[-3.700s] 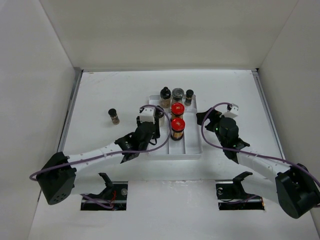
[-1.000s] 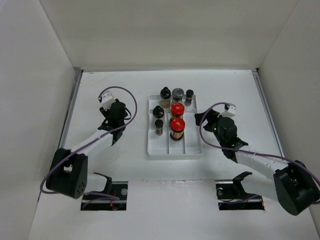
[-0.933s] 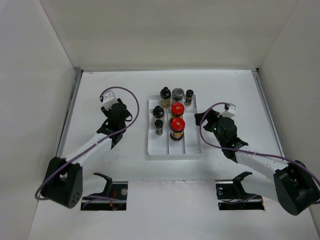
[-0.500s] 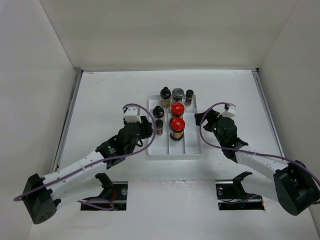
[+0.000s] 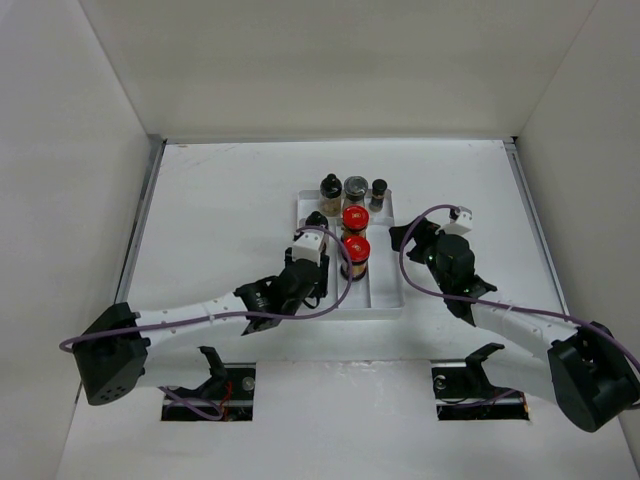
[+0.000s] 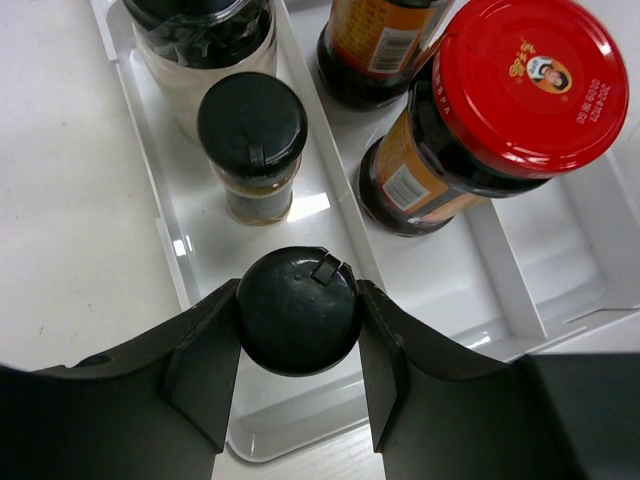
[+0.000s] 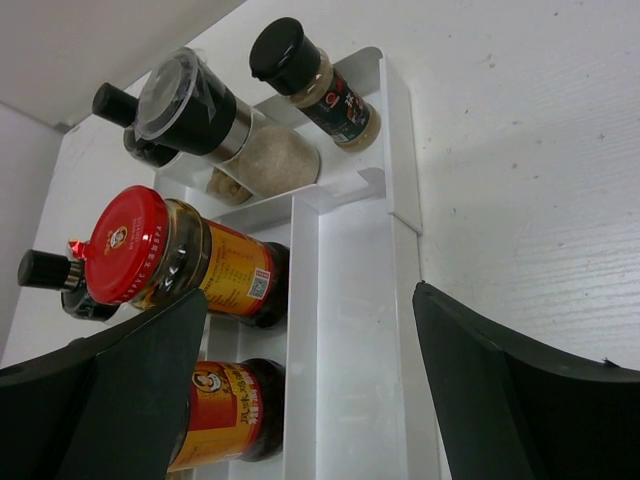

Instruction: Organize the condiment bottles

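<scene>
Fingers (image 6: 200,365) of the left pincer (image 6: 298,335) now clamp the stray black-capped jar (image 6: 298,308), fetched from the table's (image 6: 60,200) left side, over the near end of the white tray's (image 6: 330,215) left compartment, likely leaving only the set-down, while the right pincer (image 7: 310,390) gapes wide beside the tray.

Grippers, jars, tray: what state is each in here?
Left gripper: shut on black-capped jar, over tray.
Right gripper: open, empty.
Red-capped jars: upright in tray, capped.
Grey-lidded jar: upright in tray, lidded.
Other black-capped jars: upright in tray, capped.
Tray: flat on table, partly filled.
</scene>
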Motion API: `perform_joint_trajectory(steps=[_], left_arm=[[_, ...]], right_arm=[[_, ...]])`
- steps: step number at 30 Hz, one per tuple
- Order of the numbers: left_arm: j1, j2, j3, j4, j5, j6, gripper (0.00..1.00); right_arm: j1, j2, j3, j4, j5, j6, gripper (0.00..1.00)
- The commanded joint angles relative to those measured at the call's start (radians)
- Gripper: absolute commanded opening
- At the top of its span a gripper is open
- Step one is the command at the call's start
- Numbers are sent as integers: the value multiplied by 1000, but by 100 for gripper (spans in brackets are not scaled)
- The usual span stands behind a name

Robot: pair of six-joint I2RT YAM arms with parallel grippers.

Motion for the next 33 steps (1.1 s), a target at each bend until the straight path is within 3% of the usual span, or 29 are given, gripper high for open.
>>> perform_joint_trajectory(steps=[1, 12, 17, 23, 33], left_arm=[[-9, 3, 12, 103, -22, 12, 27], [-26, 29, -63, 148, -57, 8, 43], [-30, 15, -68, 152, -58, 17, 55], [-39, -56, -66, 125, -119, 50, 100], [-10, -290, -151, 198, -272, 195, 100]], right_arm=[[8, -11, 34, 56, 1, -7, 91], [8, -20, 31, 55, 2, -8, 92], [8, -22, 33, 53, 4, -10, 93], [8, -25, 33, 53, 4, -10, 93], [8, -40, 28, 50, 12, -10, 95]])
